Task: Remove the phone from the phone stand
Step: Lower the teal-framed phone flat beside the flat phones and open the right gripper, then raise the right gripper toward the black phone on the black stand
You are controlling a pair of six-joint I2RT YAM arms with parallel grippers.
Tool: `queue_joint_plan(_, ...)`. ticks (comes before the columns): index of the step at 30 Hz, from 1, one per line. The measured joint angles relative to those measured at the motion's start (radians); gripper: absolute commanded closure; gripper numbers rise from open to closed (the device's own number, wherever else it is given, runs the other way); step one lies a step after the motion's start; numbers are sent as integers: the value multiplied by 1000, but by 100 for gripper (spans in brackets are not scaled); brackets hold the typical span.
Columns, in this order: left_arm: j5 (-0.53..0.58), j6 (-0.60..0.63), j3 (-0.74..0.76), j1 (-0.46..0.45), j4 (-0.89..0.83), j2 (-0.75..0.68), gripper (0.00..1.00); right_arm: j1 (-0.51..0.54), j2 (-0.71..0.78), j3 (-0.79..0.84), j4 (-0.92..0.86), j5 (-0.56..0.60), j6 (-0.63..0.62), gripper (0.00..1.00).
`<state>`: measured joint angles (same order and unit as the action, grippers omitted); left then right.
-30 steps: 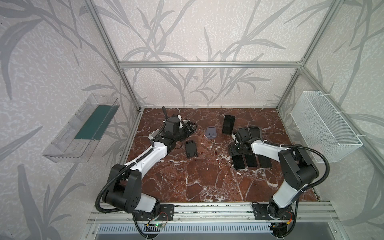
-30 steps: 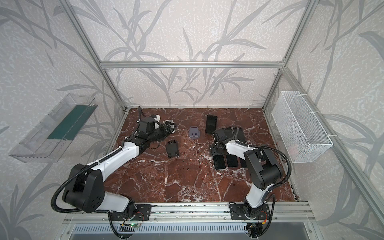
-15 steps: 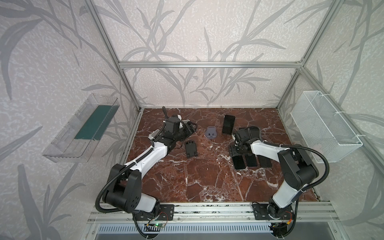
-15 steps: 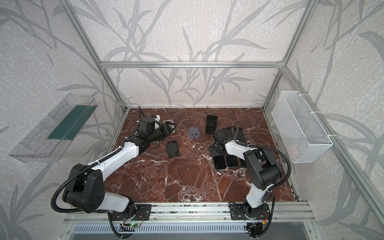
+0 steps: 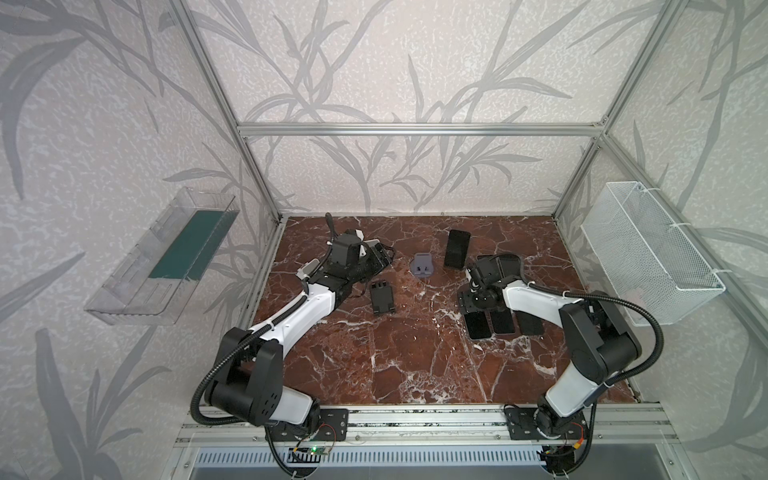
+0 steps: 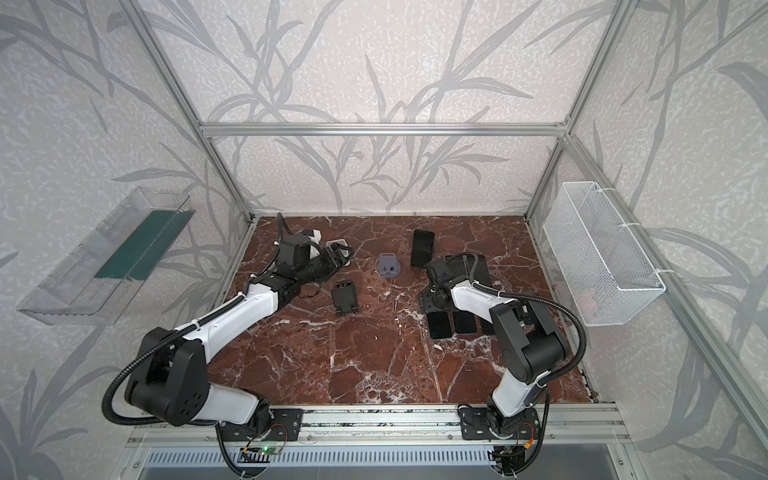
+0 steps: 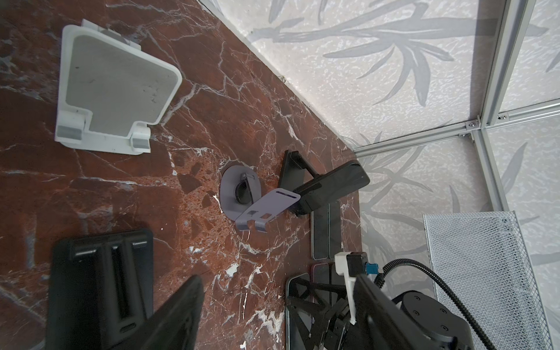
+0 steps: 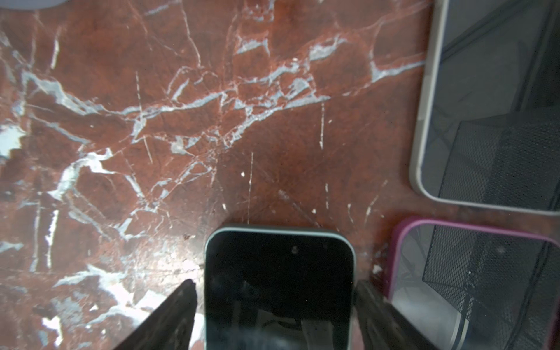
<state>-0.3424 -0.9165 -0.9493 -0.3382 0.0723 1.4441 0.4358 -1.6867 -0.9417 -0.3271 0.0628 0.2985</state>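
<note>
Phone: mint rim, dark screen up, lying flat on the red marble bench, near side, right of centre. On no stand. In a top view the phone is leftmost of three in a row.

Right hand: low over one end of the phone, fingers spread, one along each long edge. A sliver of bench shows between one finger and the rim. The other sits right at the rim, contact unclear. No pinch.

Pink-cased phone: flat, just to the right, a narrow strip of bench between. Third phone: next along, partly under the right arm.

Grey-rimmed device: flat, a little beyond the pink one, apart from it.

Black stand: left of centre, mid-depth, bare.

Left hand: just beyond that stand, high, fingers spread wide, only bench between them.

Grey stand: centre, round foot, tilted plate, bare.

White stand: back left, close by the left hand, bare.

Second phone: farthest back, dark, propped at a slant on a second black stand, just right of the grey stand.

Side walls: clear tray on the left, white wire basket on the right, both above bench level.
</note>
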Motion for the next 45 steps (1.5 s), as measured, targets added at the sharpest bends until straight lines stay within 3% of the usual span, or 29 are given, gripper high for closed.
queue_joint_plan(11, 20, 8, 0, -7, -8, -9, 10, 11, 131, -51, -38, 19, 34, 13)
queue_joint_plan(14, 29, 7, 0, -7, -8, -19, 1, 13, 160, -56, -39, 26, 42, 12)
queue_joint_plan(19, 46, 8, 0, -7, -7, -48, 1, 42, 185, -67, -61, 126, 52, 1)
queue_joint_plan(27, 71, 7, 1, -7, -4, -80, 3, 100, 200, -115, -108, 335, 52, 1)
queue_joint_plan(43, 102, 8, 2, 1, -5, -81, 4, 100, 229, -93, -63, 459, 105, 0)
queue_joint_plan(45, 104, 8, 2, 3, -5, -81, 4, 100, 229, -93, -60, 446, 106, 12)
